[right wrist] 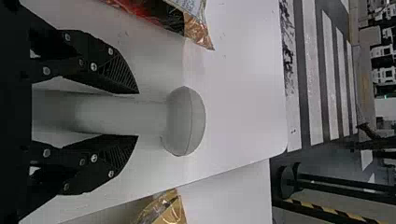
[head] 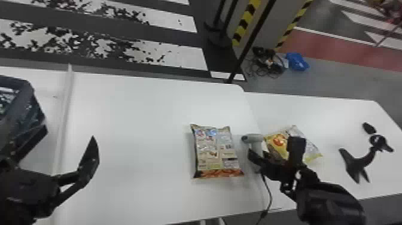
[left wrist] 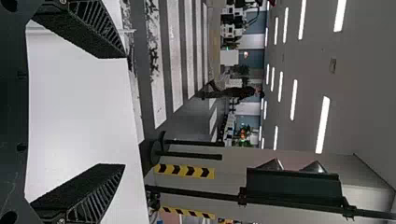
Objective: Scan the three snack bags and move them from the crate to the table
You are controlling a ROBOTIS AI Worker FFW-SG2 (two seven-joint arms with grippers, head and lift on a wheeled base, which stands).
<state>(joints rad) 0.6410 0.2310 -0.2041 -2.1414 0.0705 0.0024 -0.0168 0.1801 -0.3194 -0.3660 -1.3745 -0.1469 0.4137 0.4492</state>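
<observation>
Pinching scanner (right wrist: pixel 186 121): right gripper (right wrist: pixel 138 115), likely to aim it
Left gripper (left wrist: pixel 125 112): spread
Snack bag (head: pixel 214 149): flat, presumably for scanning

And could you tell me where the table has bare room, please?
The widest bare patch of the table lies between the left gripper and the central snack bag. Another runs behind the yellow bag, up to the far edge. It is crowded around the scanner, with the right gripper on it and a bag on either side.
</observation>
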